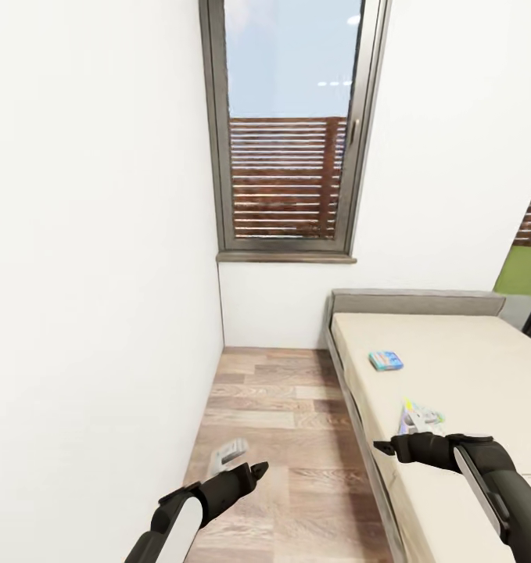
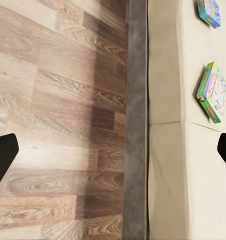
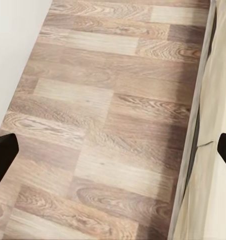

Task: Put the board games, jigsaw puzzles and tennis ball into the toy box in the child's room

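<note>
Obscured, cropped and illegible items at the bedside

Head view: the near board game on the bed is partly covered by the right gripper, its print too small to read; the blue board game is likewise too small for lettering; the bed runs off the right edge; both forearms are cut by the bottom edge; jaw spacing of either gripper cannot be judged here. Left wrist view: the blue box is cropped by the top edge; the green-sided box shows blurred print; each of the fingers is cut by a side edge. Right wrist view: fingers likewise cropped; the bed edge leaves the frame.
</note>
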Controlling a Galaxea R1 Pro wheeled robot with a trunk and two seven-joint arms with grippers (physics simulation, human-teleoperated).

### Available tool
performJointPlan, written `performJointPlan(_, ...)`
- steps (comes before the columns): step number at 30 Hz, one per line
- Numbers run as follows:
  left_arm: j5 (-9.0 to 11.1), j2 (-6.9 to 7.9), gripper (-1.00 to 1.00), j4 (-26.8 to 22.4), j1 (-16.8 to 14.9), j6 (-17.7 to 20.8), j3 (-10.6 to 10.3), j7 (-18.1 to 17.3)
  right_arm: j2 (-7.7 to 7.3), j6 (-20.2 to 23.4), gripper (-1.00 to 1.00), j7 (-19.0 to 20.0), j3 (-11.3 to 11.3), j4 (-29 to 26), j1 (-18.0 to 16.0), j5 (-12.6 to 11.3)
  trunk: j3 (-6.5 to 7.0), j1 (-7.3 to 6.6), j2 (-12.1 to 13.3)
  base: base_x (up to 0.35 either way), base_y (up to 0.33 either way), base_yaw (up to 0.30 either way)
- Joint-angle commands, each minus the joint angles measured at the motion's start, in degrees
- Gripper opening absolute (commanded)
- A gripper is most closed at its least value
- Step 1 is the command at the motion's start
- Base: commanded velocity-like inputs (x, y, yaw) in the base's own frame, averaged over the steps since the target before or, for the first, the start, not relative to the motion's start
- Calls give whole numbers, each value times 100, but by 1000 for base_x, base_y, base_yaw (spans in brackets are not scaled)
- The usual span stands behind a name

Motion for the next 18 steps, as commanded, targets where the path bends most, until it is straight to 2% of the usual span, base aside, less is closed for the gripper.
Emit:
performJointPlan(1, 58, 0, 100, -7, -3, 22, -3, 41, 0, 36, 100, 20, -8, -5, -4, -5, -6, 3, -3, 335, 0, 0)
performJointPlan(18, 58, 0, 100, -7, -3, 22, 0, 41, 0, 38, 100, 20, -8, -5, -4, -5, -6, 3, -3, 335, 0, 0)
